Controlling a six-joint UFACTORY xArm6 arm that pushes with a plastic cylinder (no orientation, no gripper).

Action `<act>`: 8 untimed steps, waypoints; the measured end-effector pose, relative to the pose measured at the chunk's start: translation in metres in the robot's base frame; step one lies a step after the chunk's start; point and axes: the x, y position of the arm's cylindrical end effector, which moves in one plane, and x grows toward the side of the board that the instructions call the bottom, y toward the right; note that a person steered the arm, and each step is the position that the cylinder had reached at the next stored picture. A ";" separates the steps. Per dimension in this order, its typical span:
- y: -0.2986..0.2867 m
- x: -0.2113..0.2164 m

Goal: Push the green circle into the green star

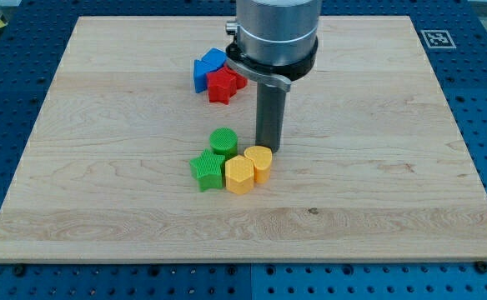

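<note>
The green circle (223,140) stands on the wooden board (102,167) near the middle. The green star (208,170) lies just below it and to its left, touching it. My tip (269,149) is down on the board to the right of the green circle, a small gap away, and right at the top edge of the yellow heart (259,162).
A yellow hexagon (239,174) sits against the green star's right side and the yellow heart's left. A red star (223,84) and a blue block (208,68) sit together toward the view's top, left of the arm's body (274,33).
</note>
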 end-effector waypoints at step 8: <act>-0.063 -0.011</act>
